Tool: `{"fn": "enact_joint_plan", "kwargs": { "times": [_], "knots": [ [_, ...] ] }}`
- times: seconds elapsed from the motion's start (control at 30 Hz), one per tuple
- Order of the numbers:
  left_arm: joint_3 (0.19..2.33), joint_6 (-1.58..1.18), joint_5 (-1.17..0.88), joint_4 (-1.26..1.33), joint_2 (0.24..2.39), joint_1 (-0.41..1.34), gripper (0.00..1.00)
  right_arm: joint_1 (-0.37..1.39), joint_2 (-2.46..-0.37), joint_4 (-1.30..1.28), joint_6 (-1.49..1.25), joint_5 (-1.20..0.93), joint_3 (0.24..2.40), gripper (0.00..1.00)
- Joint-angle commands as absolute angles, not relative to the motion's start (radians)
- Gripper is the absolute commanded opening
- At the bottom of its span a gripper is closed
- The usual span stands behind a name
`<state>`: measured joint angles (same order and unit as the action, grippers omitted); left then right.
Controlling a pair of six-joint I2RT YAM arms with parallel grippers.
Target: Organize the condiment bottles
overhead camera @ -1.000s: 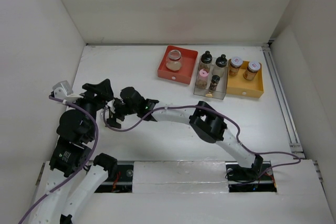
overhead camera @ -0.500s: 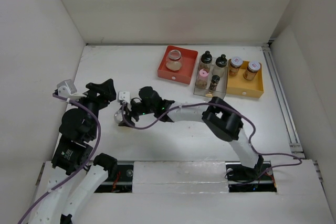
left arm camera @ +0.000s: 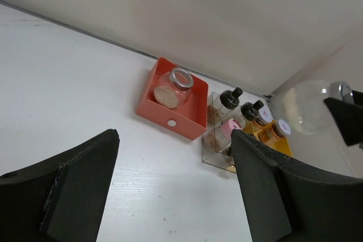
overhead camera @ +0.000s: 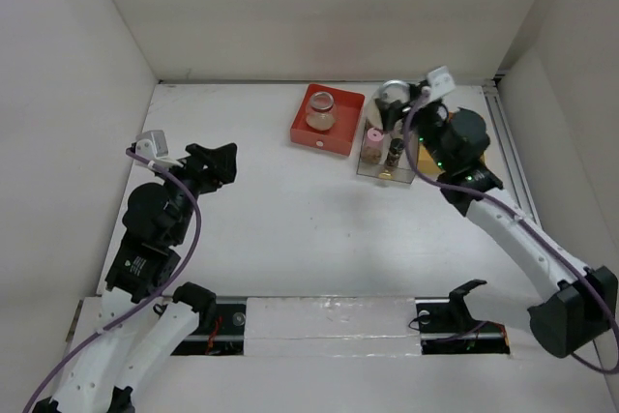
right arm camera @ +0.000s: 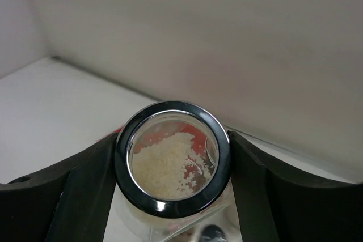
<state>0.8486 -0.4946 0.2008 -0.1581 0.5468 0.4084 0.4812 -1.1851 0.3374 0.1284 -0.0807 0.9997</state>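
My right gripper (overhead camera: 398,103) is shut on a squat glass jar (overhead camera: 391,99) with a silvery rim and pale grains, held up over the back of the clear tray (overhead camera: 385,169). In the right wrist view the jar (right arm camera: 173,165) sits between both fingers (right arm camera: 85,185). It also shows in the left wrist view (left arm camera: 306,106). A second squat jar (overhead camera: 321,110) sits in the red tray (overhead camera: 314,134). A pink-capped bottle (overhead camera: 371,142) and a black-capped one (overhead camera: 395,152) stand in the clear tray. My left gripper (overhead camera: 219,163) is open and empty at mid-left.
The yellow tray (left arm camera: 286,148) with two white-capped jars (left arm camera: 279,130) stands right of the clear tray, mostly hidden by my right arm in the top view. White walls close in the table on the left, back and right.
My right gripper took the jar beside the left gripper and has carried it across and up to the back right, above the trays. My left gripper has moved slightly to the right.
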Motion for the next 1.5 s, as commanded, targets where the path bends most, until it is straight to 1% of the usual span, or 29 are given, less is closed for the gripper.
{"fn": "enact_joint_plan", "kwargs": {
  "times": [0.0,0.07,0.17,0.3,0.53,0.83,1.13,1.2,1.27,1.37,1.43,1.47],
  "knots": [
    [0.838,-0.482,0.140,-0.084,0.543,0.403,0.76,0.346,-1.160,0.255,0.058,0.146,0.945,0.39],
    [0.827,-0.482,0.140,-0.084,0.543,0.403,0.76,0.248,-1.175,0.255,0.037,0.155,0.945,0.39],
    [0.827,-0.482,0.140,-0.084,0.534,0.403,0.76,0.163,-1.232,0.245,-0.005,0.198,0.956,0.39],
    [0.807,-0.482,0.140,-0.075,0.522,0.403,0.76,0.095,-1.305,0.245,-0.023,0.227,0.985,0.39],
    [0.798,-0.472,0.130,-0.075,0.532,0.403,0.76,0.034,-1.397,0.316,-0.058,0.251,0.985,0.39],
    [0.798,-0.463,0.130,-0.075,0.541,0.403,0.76,0.011,-1.526,0.403,-0.115,0.288,0.966,0.39],
    [0.798,-0.463,0.130,-0.075,0.560,0.403,0.76,0.009,-1.577,0.489,-0.216,0.325,0.907,0.40],
    [0.798,-0.463,0.130,-0.075,0.560,0.403,0.76,0.018,-1.595,0.489,-0.239,0.325,0.897,0.43],
    [0.798,-0.463,0.130,-0.075,0.560,0.403,0.76,0.018,-1.604,0.489,-0.250,0.325,0.888,0.43],
    [0.798,-0.463,0.121,-0.075,0.560,0.403,0.80,0.018,-1.614,0.499,-0.250,0.325,0.888,0.47],
    [0.798,-0.463,0.121,-0.075,0.569,0.403,0.81,0.018,-1.623,0.499,-0.250,0.325,0.888,0.51],
    [0.798,-0.463,0.121,-0.075,0.569,0.403,0.83,0.018,-1.623,0.499,-0.250,0.325,0.888,0.51]
  ]
}}
